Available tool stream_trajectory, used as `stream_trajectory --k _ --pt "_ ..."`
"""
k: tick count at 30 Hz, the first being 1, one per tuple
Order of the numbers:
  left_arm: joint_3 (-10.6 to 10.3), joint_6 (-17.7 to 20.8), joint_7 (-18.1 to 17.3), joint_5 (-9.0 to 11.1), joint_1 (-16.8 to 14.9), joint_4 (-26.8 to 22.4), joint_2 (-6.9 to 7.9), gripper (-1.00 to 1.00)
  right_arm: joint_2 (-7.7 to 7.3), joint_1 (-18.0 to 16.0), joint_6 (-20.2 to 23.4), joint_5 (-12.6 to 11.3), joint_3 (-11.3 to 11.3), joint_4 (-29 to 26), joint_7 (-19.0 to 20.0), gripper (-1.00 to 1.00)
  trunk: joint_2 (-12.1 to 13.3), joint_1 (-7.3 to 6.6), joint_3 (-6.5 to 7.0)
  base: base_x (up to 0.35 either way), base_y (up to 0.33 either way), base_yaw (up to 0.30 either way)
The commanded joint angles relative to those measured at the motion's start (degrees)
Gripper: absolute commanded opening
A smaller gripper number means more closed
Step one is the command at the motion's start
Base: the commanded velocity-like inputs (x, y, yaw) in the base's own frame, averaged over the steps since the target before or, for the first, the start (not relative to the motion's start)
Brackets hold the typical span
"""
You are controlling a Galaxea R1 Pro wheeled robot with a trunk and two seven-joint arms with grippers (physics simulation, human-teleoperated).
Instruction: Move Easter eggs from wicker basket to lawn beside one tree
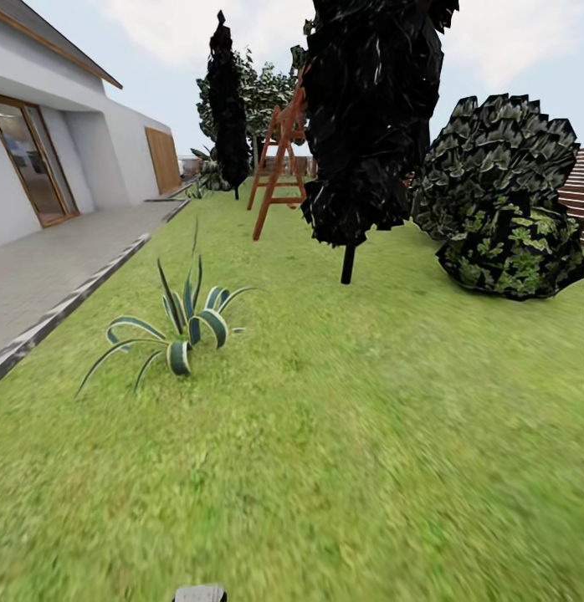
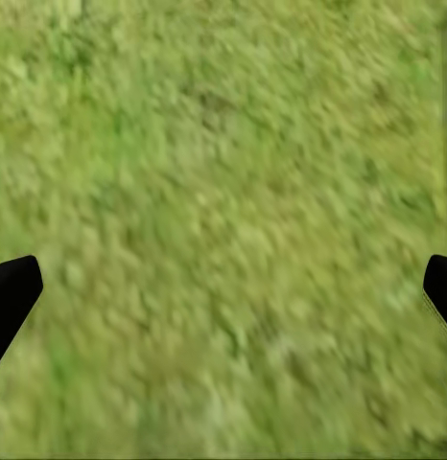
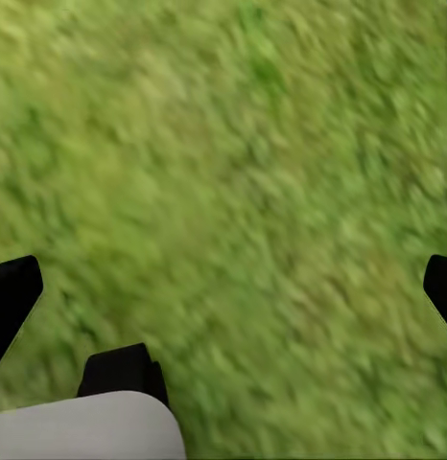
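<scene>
While the head view looks out across the lawn [image 1: 350, 435], no egg, wicker basket or pale-trunked tree can be made out on it, so their place relative to either gripper cannot be told. Grass runs wide and bare from the near edge of the lawn up to a striped agave-like plant [image 1: 179, 322] near the lawn's left edge, where a grey kerb [image 1: 70, 301] separates it from a paved patio [image 1: 49, 259] along a white house [image 1: 58, 134] with a glazed door [image 1: 28, 163]. Toward the far side stand a dark-leaved thin-trunked tree [image 1: 367, 117], a second dark tree [image 1: 227, 100] further back, a red-brown wooden ladder frame [image 1: 279, 159] between them, and a rounded dark shrub [image 1: 501, 196] by the right edge. A small grey part of the robot [image 1: 200, 593] shows at the near edge.

The left wrist view shows the left gripper [image 2: 223, 287] over blurred grass, its two black fingertips [image 2: 12, 292] spread wide apart with nothing between them. The right wrist view shows the right gripper [image 3: 223, 287] likewise splayed and empty above grass, one dark fingertip [image 3: 14, 287] at each side, with a white and black piece of the robot's body [image 3: 108, 407] beside it.
</scene>
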Motion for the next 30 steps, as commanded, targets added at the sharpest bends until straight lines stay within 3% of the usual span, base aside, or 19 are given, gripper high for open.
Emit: stream_trajectory --k 1,30 --pt "0.0 -0.2 0.1 0.1 0.0 0.0 0.0 1.0 0.0 0.0 -0.2 0.0 -0.1 0.0 0.0 1.0 0.0 0.03 -0.05 0.332 0.0 -0.06" --pt "0.1 -0.2 0.1 0.1 0.0 0.0 0.0 1.0 -0.15 0.0 -0.2 0.0 -0.1 0.0 0.0 1.0 0.0 0.03 -0.05 0.328 -0.011 -0.003"
